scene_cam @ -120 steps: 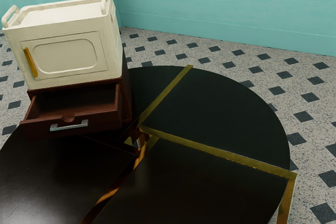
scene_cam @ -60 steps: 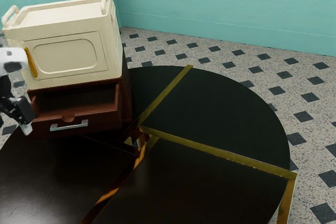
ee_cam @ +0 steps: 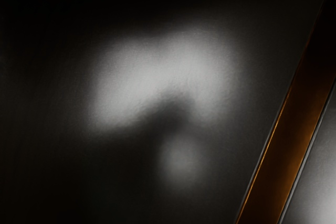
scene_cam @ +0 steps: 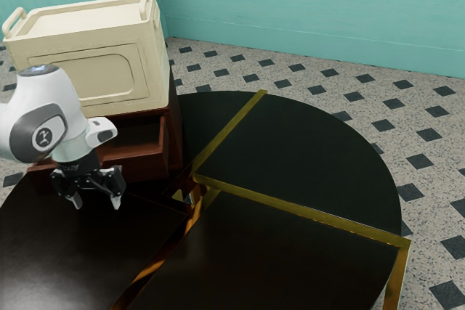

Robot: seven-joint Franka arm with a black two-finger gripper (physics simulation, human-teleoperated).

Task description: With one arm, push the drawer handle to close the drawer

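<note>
Claw (scene_cam: 96,197) fingers apart, near the pulled-out drawer (scene_cam: 145,166) — cream cabinet (scene_cam: 148,56) above, dark tabletop (scene_cam: 65,259) below.

The white arm (scene_cam: 43,125) comes in from the exterior view's left, its rounded, grey-capped joint (scene_cam: 42,134) leading down to a black two-finger gripper (scene_cam: 97,204) that hangs with its tips pointing downward. The fingers (scene_cam: 116,202) stand spread well apart with nothing between them, their pale tips level with each other, and a small white housing (scene_cam: 101,131) juts out above the gripper toward the exterior view's right.
</note>
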